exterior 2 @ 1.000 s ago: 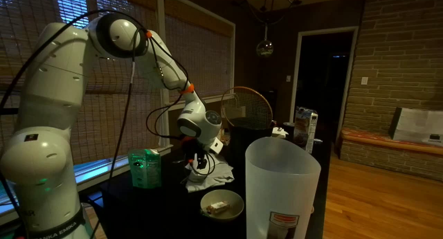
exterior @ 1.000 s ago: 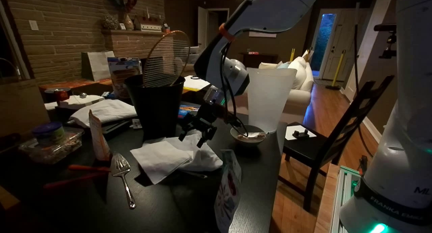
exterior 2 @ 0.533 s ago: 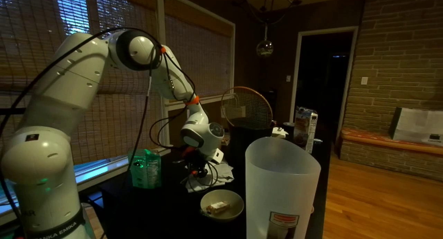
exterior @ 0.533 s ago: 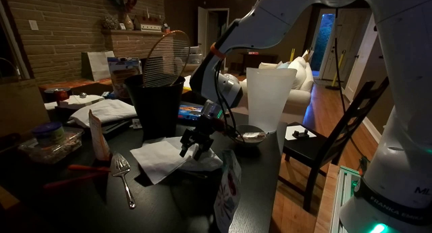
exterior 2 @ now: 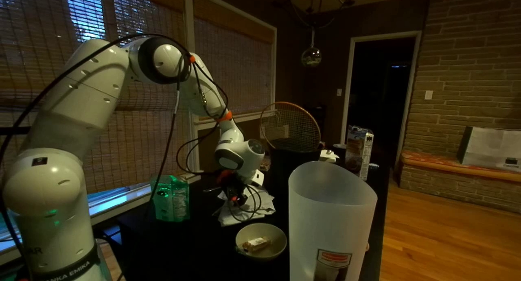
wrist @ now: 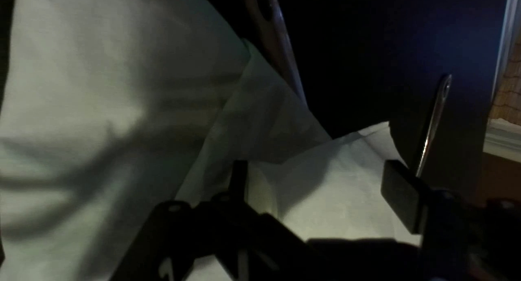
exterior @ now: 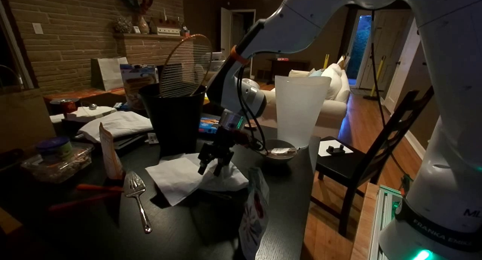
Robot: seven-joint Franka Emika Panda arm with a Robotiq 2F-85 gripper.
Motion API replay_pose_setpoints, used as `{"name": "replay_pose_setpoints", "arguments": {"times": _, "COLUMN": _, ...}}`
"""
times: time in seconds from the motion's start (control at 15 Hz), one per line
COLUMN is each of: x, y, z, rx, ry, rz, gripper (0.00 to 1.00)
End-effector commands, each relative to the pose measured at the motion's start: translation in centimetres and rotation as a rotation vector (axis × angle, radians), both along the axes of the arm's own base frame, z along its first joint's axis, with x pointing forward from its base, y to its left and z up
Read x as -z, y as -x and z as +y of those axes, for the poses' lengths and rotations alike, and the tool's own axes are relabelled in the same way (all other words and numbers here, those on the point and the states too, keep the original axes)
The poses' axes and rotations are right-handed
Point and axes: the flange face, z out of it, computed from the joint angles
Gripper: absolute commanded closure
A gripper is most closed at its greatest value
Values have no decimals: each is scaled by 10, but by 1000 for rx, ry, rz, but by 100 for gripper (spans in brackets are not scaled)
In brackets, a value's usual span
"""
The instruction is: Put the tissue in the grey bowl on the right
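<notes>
"What's in an exterior view?"
"Mid-frame, the black gripper (exterior: 209, 172) hangs over the tissue (exterior: 235, 178), soft, white and creased. Right of centre sits the round grey bowl (exterior: 280, 160), a frosted jug (exterior: 301, 109) behind it."
"And lower centre, in an exterior view?"
"The bowl's smooth, pale inside and a crinkled, wrapped bar (exterior 2: 256, 243)."
"The wrist view?"
"Blurred fingers (wrist: 401, 197) stand apart, closing, either side of the tissue's folds, lower centre. Touching it? I can't tell. A broader, flatter sheet (wrist: 81, 90) fills the left."
</notes>
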Motion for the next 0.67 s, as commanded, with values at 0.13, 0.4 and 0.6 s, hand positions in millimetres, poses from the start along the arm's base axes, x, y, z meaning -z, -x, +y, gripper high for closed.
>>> {"name": "replay_pose_setpoints", "arguments": {"times": 0.13, "x": -3, "y": -5, "z": 5, "rx": -39, "ry": 22, "rz": 12, "gripper": 56}}
{"name": "replay_pose_setpoints", "arguments": {"times": 0.4, "x": -8, "y": -8, "z": 3, "rx": -32, "ry": 33, "rz": -2, "gripper": 84}}
{"name": "replay_pose_setpoints", "arguments": {"times": 0.6, "x": -7, "y": -8, "z": 2, "rx": -32, "ry": 41, "rz": 3, "gripper": 100}}
